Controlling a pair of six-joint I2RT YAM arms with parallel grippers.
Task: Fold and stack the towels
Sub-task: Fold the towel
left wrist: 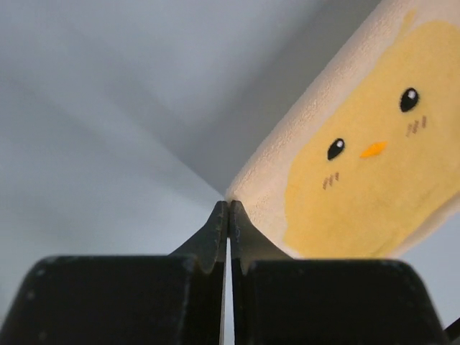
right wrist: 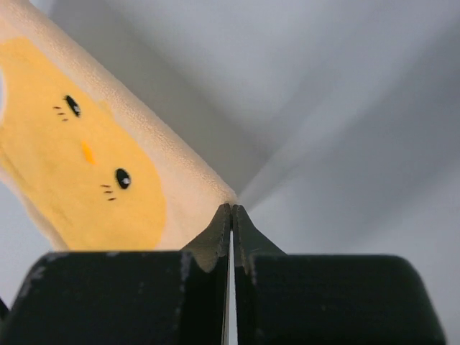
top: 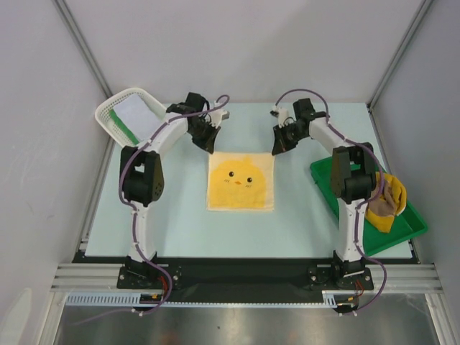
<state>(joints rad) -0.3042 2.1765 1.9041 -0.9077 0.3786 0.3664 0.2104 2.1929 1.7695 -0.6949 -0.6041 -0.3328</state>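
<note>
A soft, pale cream towel with a yellow chick face (top: 241, 181) is spread open in the middle of the light blue table (top: 302, 230), its far edge lifted off it. The chick has two black eyes and a little orange beak. The left pincer (top: 212, 146) is off the table, lifting the far left corner of this towel. Its two black fingers are pressed tight together, with the corner right at their tips. The right pincer (top: 276, 147) is off the table, lifting the far right corner, clenched the same way on that corner. A white mesh plastic basket (top: 108, 115) sits at the far left of the table, tipped up, with a white cloth (top: 136, 111) and a strip of green cloth (top: 128, 133) inside. A green plastic tray (top: 402, 233) sits on the right side. In it lies a bunched heap of tan-brown and yellow cloth (top: 387, 203), partly behind the right arm.
</note>
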